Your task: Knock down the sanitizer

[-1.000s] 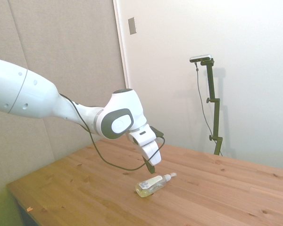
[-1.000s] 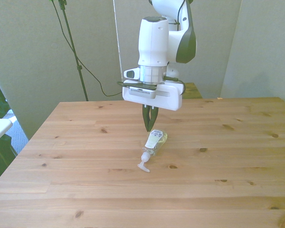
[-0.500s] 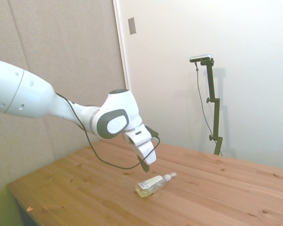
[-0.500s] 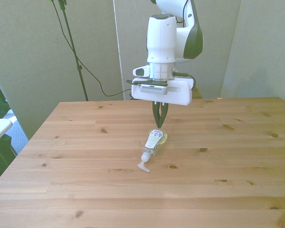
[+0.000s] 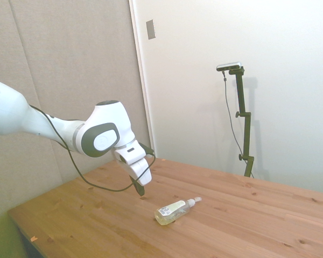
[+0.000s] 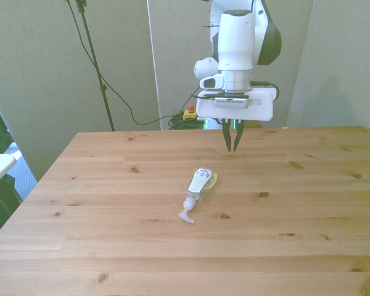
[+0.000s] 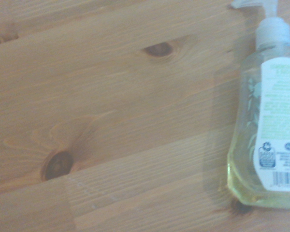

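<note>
on the wooden counter (image 6: 308,203) the sanitizer (image 6: 199,186) lay flat on its side, pump end toward the near edge, while the gripper (image 6: 232,148) hung apart beyond its base toward the front view's right, jaws nearly pressed together.

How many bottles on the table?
1. The sanitizer lies on its side mid-table, nozzle toward the near edge in the front view, apart from the gripper. Nothing seems hidden.

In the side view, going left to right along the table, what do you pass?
White arm → the hand, hanging above the table → the sanitizer, lying on its side with its pump nozzle pointing right.
</note>
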Tool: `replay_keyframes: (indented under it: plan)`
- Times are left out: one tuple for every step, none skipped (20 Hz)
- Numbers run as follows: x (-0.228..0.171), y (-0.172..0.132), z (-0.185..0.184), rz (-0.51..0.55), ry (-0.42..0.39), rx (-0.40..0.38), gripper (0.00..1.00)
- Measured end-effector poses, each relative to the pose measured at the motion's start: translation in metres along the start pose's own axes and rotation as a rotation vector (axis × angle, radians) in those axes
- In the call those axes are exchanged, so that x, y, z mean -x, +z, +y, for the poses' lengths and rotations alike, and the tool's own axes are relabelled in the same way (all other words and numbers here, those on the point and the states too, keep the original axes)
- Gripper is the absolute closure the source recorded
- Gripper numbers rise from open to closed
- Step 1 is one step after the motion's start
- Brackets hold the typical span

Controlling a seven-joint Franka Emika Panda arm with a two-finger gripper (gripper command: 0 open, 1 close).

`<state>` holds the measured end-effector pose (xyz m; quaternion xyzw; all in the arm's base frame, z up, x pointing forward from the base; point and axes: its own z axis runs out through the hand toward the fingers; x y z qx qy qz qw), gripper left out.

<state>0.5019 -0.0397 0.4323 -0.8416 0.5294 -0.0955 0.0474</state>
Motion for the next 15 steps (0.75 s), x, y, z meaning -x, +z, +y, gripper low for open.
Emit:
replay_keyframes:
  plan:
    - [0.006,0.002,0.0,-0.003,-0.01,0.003,0.0]
    - [0.012,0.003,-0.001,-0.005,-0.018,0.007,0.0]
    - [0.017,0.005,-0.003,-0.007,-0.027,0.009,0.0]
    - [0.022,0.006,-0.005,-0.009,-0.034,0.011,0.0]
    - [0.027,0.007,-0.006,-0.01,-0.04,0.014,0.0]
    - [0.032,0.009,-0.007,-0.01,-0.046,0.016,0.0]
    - [0.037,0.01,-0.008,-0.011,-0.052,0.019,0.0]
    - [0.041,0.011,-0.009,-0.013,-0.056,0.021,0.0]
    - [0.046,0.012,-0.01,-0.013,-0.06,0.024,0.0]
    - [0.05,0.012,-0.011,-0.012,-0.064,0.026,0.0]
    - [0.054,0.013,-0.013,-0.011,-0.068,0.026,0.0]
    - [0.058,0.013,-0.014,-0.011,-0.074,0.028,0.0]
    - [0.062,0.014,-0.015,-0.012,-0.08,0.031,0.0]
    - [0.067,0.016,-0.015,-0.013,-0.086,0.035,0.0]
    - [0.072,0.018,-0.016,-0.016,-0.093,0.038,0.0]
